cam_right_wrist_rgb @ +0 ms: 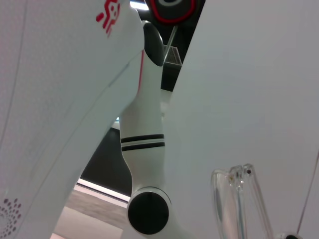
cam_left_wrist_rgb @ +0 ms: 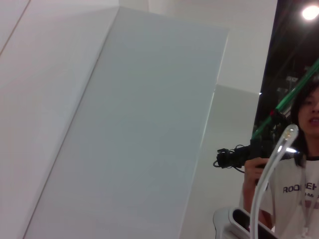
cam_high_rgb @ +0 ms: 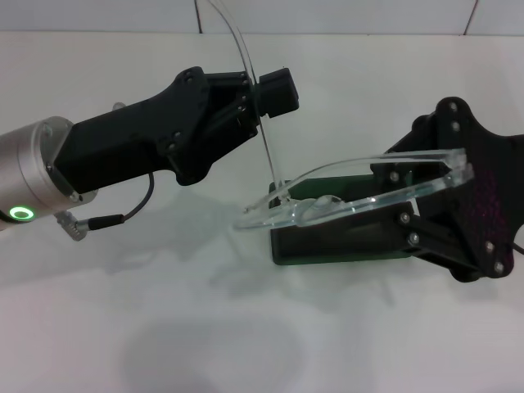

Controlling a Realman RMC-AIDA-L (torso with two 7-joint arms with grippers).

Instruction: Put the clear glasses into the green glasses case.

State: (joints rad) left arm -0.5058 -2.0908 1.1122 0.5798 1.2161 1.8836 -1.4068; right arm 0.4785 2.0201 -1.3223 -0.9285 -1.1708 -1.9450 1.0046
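The clear glasses (cam_high_rgb: 327,205) hang in the air between the 2 grippers, high above the green case (cam_high_rgb: 344,237), which lies on the white table (cam_high_rgb: 164,327) with only its dark front wall and a strip of green interior showing under the lens. The right gripper (cam_high_rgb: 446,176) is clamped on the folded arm and lens end at the right. The left gripper (cam_high_rgb: 258,98) pinches the other thin arm, which is swung open and curves upward past its fingers.

These glasses look light, smooth and glossy, so likely slippery in hard fingers. The wraparound lens seems fairly stiff, but the slim arms look springy, and the hinges are probably the weak spot. The lens end near the hinge is the safer place to grip; the open arm likely needs folding before it fits. The case looks rigid, matte, with rounded corners.
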